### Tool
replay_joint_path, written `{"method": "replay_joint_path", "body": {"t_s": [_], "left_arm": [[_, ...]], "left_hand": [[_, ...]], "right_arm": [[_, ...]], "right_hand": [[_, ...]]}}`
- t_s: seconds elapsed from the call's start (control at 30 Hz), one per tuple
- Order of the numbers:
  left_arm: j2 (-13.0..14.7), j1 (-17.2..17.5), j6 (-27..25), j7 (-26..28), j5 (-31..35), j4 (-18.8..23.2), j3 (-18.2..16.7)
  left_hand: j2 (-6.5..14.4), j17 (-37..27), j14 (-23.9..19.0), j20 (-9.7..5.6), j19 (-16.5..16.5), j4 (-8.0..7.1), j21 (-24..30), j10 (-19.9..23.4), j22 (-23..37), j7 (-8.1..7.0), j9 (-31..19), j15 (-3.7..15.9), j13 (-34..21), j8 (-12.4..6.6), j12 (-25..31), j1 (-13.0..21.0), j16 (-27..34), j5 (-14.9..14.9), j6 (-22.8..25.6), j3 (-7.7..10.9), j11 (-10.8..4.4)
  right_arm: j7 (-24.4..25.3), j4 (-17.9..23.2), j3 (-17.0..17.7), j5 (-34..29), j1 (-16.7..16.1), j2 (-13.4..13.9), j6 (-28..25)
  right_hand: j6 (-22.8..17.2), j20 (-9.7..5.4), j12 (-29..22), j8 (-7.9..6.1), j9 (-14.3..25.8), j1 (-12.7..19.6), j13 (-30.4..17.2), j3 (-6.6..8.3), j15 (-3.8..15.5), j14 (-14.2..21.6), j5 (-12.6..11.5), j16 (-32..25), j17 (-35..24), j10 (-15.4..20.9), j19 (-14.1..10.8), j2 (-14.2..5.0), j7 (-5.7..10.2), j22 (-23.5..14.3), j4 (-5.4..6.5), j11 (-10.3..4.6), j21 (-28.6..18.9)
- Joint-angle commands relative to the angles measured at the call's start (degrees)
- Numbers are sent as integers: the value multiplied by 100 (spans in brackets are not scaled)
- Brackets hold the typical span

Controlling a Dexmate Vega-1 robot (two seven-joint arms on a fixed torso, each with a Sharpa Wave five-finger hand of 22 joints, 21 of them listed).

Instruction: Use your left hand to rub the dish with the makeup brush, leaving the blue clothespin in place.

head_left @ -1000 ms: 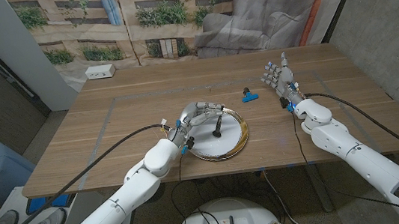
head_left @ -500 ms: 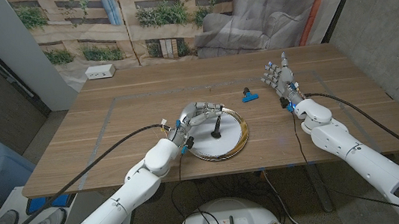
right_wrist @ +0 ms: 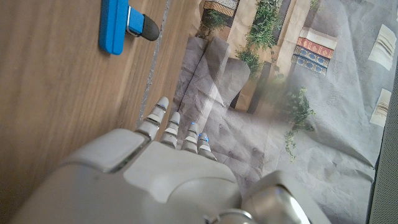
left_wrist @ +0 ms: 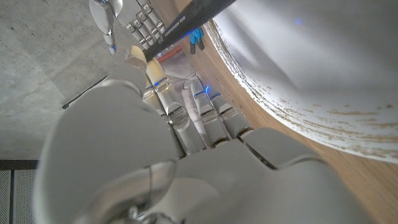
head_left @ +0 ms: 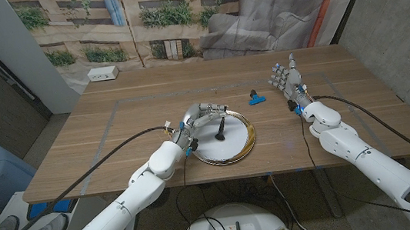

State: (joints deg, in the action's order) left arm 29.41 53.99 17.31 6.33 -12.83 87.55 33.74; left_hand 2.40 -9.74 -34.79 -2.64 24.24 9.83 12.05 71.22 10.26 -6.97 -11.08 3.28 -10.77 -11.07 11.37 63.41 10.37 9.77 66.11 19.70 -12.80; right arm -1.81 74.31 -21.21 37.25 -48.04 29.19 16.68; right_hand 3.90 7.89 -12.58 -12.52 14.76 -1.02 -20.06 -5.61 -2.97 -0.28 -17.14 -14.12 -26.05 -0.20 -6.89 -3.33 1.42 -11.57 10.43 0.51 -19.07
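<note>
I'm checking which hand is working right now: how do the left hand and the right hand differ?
The left hand is over the dish, its fingers closed on the makeup brush; the right hand holds nothing, fingers apart. The left hand is at the table's middle; the right hand stands off to the side, near the blue clothespin without touching it. Both are pale, jointed robot hands.

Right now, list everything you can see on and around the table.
dish: one, white with gold rim, table's near middle
makeup brush: one, black, standing on the dish, held by the left hand
clothespin: one, blue with a black end, on the table beyond the dish
box: one, white, table's far left corner
table: one, wooden
left hand: one, white, fingers on the brush handle
right hand: one, white, fingers spread, holding nothing
</note>
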Motion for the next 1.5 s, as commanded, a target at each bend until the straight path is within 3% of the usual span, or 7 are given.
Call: {"method": "replay_joint_path", "body": {"t_s": [0.03, 0.7, 1.5], "left_arm": [[-69, -105, 166, 145, 98, -159, -48], [-130, -172, 197, 107, 114, -252, 1], [51, 72, 25, 78, 58, 150, -15]], "left_hand": [[44, -18, 3, -166, 10, -13, 1, 24, 22, -13, -9, 951, -17, -31, 15, 30, 17, 34, 24, -23, -21], [52, -18, 0, -160, 10, -7, 3, 25, 22, -8, -9, 950, -18, -31, 14, 49, 19, 35, 20, -52, -22], [70, -20, -18, -155, 5, -10, 5, 26, 22, -6, -9, 951, -19, -31, 13, 64, 27, 37, 15, -89, -21]], "right_arm": [[-2, -3, 0, -1, 0, -1, 3], [0, 0, 0, -2, 0, -1, 2], [-3, -4, 0, -1, 2, -2, 3]], "right_hand": [[47, 26, -37, -28, 13, -23, -24, -19, -41, -18, -40, -13, -9, -30, 5, -610, -1, -32, 43, 19, -36], [53, 28, -37, -26, 13, -23, -23, -19, -40, -21, -40, -12, -8, -29, 7, -610, -5, -33, 44, 22, -36], [50, 26, -32, -27, 12, -22, -22, -19, -41, -22, -40, -12, -8, -41, 7, -611, -6, -33, 43, 11, -36]]}}
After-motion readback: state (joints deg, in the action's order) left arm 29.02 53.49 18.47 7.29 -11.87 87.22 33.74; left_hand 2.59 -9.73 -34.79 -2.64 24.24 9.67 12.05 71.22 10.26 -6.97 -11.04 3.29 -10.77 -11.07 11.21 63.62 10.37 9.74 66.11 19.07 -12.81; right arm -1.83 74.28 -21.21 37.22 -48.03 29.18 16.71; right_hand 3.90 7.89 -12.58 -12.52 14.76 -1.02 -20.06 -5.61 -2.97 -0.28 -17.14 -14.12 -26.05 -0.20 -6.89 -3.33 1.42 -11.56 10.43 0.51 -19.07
